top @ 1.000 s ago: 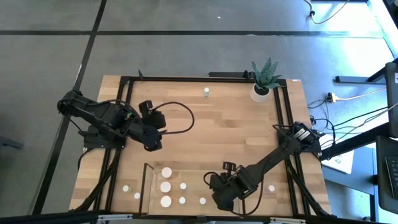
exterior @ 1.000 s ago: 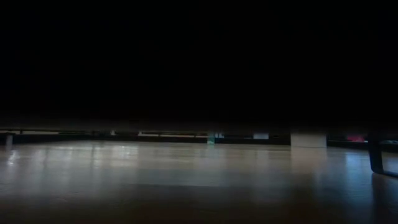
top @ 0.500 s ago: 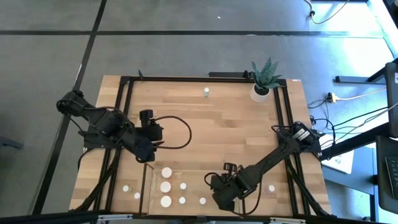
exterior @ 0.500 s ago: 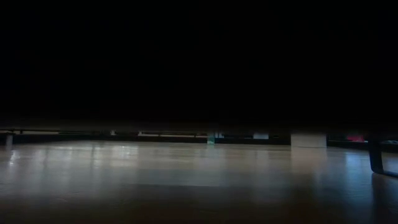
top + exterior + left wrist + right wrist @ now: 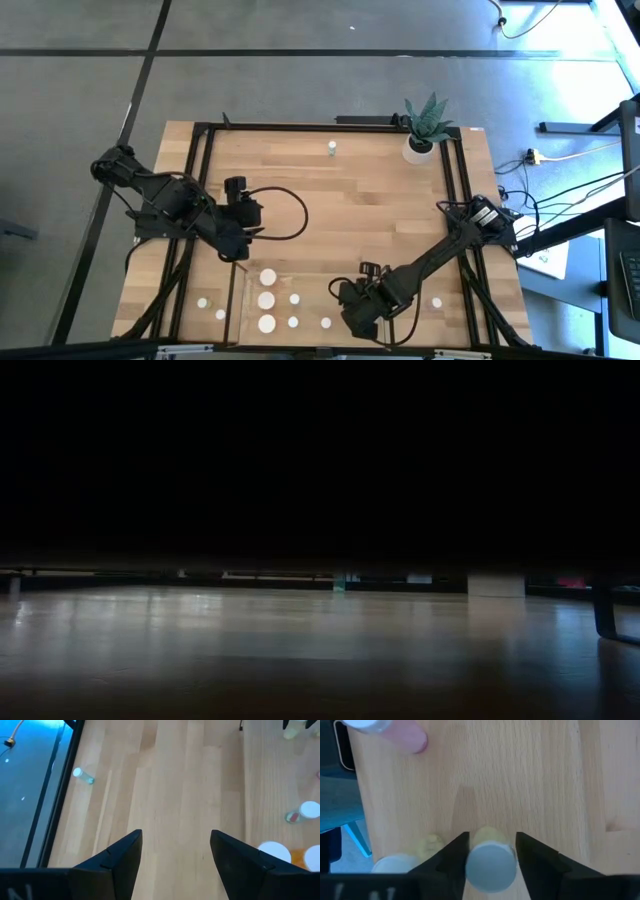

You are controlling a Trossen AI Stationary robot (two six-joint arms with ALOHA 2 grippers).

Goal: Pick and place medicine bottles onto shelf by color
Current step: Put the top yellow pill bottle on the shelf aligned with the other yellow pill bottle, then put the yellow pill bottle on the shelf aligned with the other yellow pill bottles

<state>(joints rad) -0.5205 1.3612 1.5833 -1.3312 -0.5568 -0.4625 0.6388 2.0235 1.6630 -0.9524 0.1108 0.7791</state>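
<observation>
A: What changed in the last second?

B: The left gripper (image 5: 175, 855) moved toward the shelf (image 5: 243, 290), fingers spread wide and empty.

A: And the right gripper (image 5: 490, 845)?

B: Unmoved over the shelf, opening around 1 yellowish bottle (image 5: 489, 860); 6 white-capped bottles (image 5: 266, 300) stand nearby.

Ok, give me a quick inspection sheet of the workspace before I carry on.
Surface: wooden table, mostly bare in the middle.
Job's things: shelf at the near edge with white-capped bottles on it; two bottles left of it, one bottle right of it, one lone bottle at the far edge.
Clutter: potted plant in the far right corner.
Grippers: left gripper open and empty above bare table; right gripper opening around a yellowish bottle over the shelf.
Cables: black cable looping from the left arm.
Surroundings: grey floor, more cables on the right.
</observation>
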